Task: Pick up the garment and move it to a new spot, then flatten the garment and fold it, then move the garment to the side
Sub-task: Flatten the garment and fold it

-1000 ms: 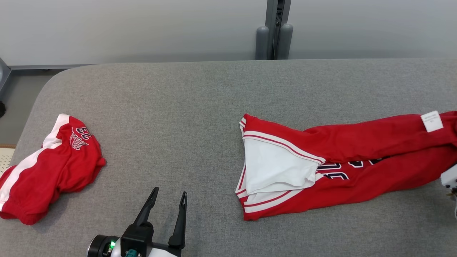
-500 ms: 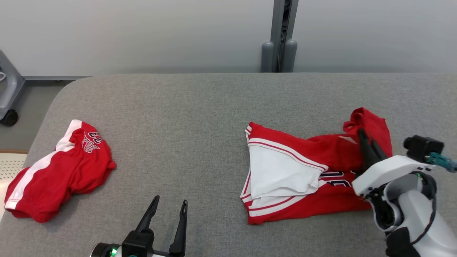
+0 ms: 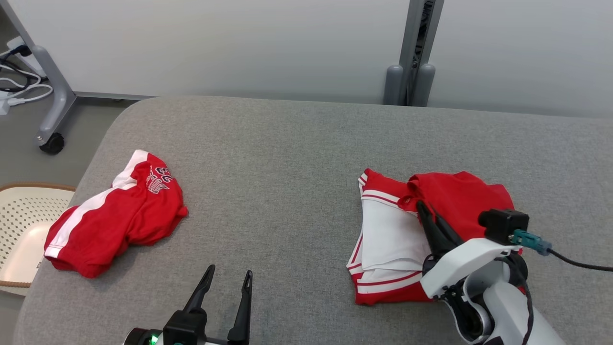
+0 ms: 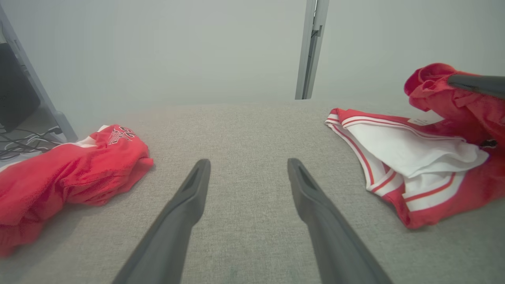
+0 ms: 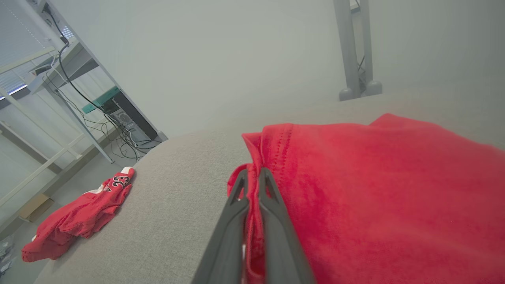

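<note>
Here, right tool (image 3: 421, 207) clamped on soft red garment (image 3: 464, 196), left tool (image 3: 228, 270) splayed empty.

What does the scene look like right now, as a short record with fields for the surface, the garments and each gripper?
surface: grey padded table
garment in work: red and white garment, right of centre, one red edge lifted and doubled over the rest
other garment: crumpled red garment near the table's left edge, untouched
right gripper: shut on the lifted red edge
left gripper: open, empty, over bare table between the two garments
</note>
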`<state>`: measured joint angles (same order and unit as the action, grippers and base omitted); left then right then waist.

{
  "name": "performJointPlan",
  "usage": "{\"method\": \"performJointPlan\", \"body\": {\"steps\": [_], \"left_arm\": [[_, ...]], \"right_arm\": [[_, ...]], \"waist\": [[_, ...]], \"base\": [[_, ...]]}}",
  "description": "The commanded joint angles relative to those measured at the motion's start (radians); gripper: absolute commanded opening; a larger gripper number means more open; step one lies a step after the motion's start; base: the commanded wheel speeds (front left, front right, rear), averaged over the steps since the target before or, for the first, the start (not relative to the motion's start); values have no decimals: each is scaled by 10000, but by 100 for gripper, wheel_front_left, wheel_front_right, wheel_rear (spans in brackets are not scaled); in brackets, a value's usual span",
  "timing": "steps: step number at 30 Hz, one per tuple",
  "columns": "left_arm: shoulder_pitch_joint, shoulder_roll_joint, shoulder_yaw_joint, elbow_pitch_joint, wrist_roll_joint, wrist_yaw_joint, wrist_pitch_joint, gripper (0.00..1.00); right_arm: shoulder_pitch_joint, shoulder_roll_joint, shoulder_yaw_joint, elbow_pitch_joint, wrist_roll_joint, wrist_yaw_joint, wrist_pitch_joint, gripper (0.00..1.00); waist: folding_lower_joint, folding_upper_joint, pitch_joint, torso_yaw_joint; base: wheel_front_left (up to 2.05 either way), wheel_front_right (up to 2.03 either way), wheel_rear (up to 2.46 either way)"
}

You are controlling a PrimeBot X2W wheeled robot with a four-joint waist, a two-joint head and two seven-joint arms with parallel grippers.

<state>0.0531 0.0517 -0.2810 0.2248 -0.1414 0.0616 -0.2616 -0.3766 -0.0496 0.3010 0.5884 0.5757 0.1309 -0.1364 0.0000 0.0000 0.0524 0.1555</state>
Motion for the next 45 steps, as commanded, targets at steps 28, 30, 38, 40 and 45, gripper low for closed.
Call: {"method": "performJointPlan", "body": {"steps": [28, 30, 38, 40, 45], "left_arm": [[-73, 17, -137, 238, -20, -85, -40, 100], [-8, 16, -92, 253, -47, -40, -40, 100], [85, 15, 30, 84, -181, 148, -40, 100], [111, 12, 43, 3, -189, 188, -40, 100], [14, 9, 199, -79, -404, 272, -40, 100]], "right_arm": [[-1743, -47, 2830, 2479, 2001, -3, -1315, 100], [-1723, -50, 2745, 2403, 1928, -3, -1316, 100], [-1193, -53, 397, 1566, -73, -3, -1308, 100], [-912, -50, -408, 1275, -681, -3, -1309, 100], [-269, -34, -1923, 702, -2275, -3, -1309, 100]], "waist": [[0, 0, -31, 620], [0, 0, -44, 515], [0, 0, -161, -164], [0, 0, -167, -411], [0, 0, -159, -1022]], "base": [[0, 0, 0], [0, 0, 0], [0, 0, 0], [0, 0, 0], [0, 0, 0]]}}
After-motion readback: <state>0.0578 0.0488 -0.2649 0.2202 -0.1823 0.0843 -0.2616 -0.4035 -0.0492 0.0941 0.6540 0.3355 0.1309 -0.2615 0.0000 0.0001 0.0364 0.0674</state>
